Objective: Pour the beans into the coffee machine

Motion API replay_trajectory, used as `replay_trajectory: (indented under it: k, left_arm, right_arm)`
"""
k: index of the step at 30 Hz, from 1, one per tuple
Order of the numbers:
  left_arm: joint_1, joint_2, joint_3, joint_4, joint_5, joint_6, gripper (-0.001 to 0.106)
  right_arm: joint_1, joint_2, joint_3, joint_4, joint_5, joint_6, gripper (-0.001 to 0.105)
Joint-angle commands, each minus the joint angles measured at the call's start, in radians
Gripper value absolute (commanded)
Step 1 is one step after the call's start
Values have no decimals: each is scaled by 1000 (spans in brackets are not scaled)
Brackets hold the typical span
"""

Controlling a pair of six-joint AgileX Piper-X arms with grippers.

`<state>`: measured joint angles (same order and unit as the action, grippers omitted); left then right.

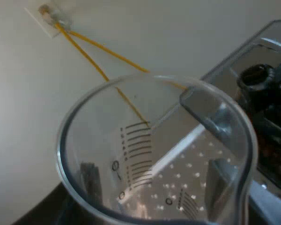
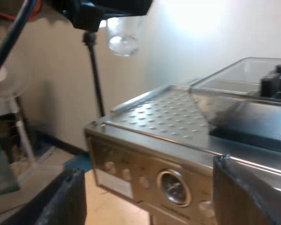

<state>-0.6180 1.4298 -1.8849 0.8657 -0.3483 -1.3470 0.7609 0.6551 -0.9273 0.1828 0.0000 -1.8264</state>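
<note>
The clear measuring glass (image 1: 145, 154) with black graduation marks sits close in the left wrist view, with my left gripper (image 1: 154, 183) shut on it and its dark fingers (image 1: 90, 180) showing through the wall. I see no beans inside it. Beside its rim is the bean hopper (image 1: 267, 117), with dark beans in it. In the right wrist view the glass (image 2: 124, 35) hangs high over the espresso machine's (image 2: 145, 173) dimpled top plate, short of the hopper (image 2: 243, 89). My right gripper (image 2: 150, 201) is open in front of the machine's gauge panel, holding nothing.
A wall socket (image 1: 51, 16) with yellow wires lies beyond the glass. A black stand pole (image 2: 96, 75) and a white fan (image 2: 0, 70) stand beside the machine. The wall is close behind.
</note>
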Motion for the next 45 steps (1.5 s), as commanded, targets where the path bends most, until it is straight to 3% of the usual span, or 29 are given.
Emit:
replay_trajectory:
  k: [1,8,14,15,19,33,45]
  left_arm:
    - [1,-63,2,-2,11,-48,24]
    - [5,-165,111,-4,9,-63,24]
    - [55,-253,237,-14,56,-106,24]
    - [97,-297,299,-24,90,-133,24]
    - [186,-388,416,-66,176,-153,24]
    - [432,-579,755,-183,388,-205,24]
    - [459,-601,930,-192,408,-205,24]
  right_arm:
    - [1,-9,-8,-7,-77,-11,59]
    - [1,-9,-8,-7,-143,-11,59]
    - [1,-9,-8,-4,-147,-11,59]
    - [1,-9,-8,3,-150,-11,59]
    - [1,-9,-8,25,-154,-11,59]
    - [1,34,-4,50,-168,-11,59]
    - [1,78,30,89,-251,-37,59]
